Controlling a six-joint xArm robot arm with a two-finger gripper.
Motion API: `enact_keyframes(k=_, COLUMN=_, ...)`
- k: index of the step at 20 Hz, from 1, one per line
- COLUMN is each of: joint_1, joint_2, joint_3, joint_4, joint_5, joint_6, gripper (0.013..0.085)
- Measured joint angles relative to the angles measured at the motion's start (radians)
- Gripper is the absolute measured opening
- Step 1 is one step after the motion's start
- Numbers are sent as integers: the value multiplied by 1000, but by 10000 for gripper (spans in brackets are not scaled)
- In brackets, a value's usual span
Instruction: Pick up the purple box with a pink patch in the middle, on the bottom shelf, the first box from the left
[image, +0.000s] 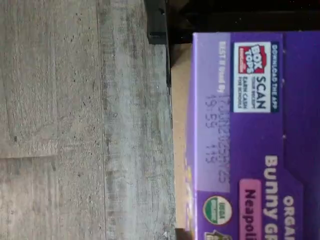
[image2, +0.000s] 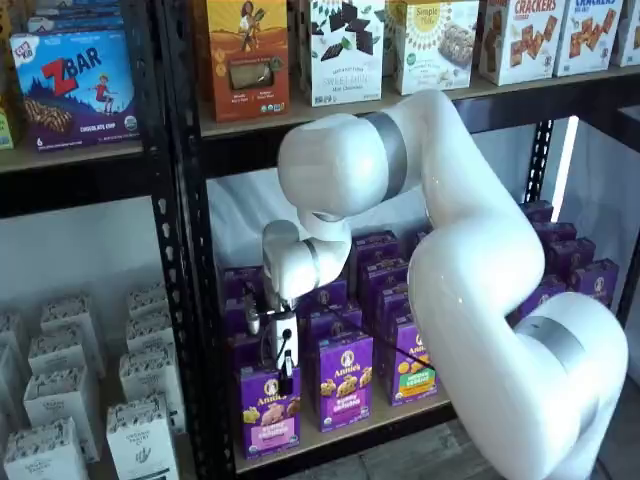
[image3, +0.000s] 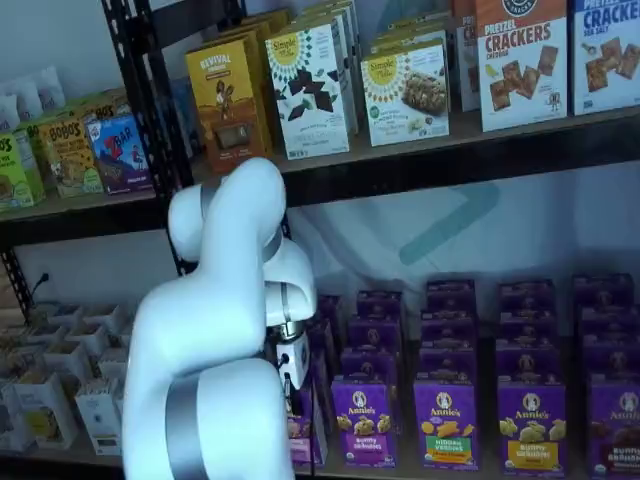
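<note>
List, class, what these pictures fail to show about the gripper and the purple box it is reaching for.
- Gripper: whether its jaws are open; seen side-on against the carton in a shelf view.
- Gripper: hidden behind the white arm in a shelf view.
- Purple box: its upper front, covered by the gripper.
- Purple box in the wrist view: label cut off by the picture's edge; date stamp blurred.

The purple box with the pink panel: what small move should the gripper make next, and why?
Probably a short lift. In a shelf view the gripper is down at the purple box on the bottom shelf, and its fingers already reach down the box's sides. Whether they are open cannot be told.
</note>
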Motion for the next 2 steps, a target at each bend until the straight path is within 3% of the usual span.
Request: enact_keyframes(k=2, joint_1=0, joint_2=-1, joint_3=2, joint_4=0, joint_5=-2, joint_6=-1, gripper=330)
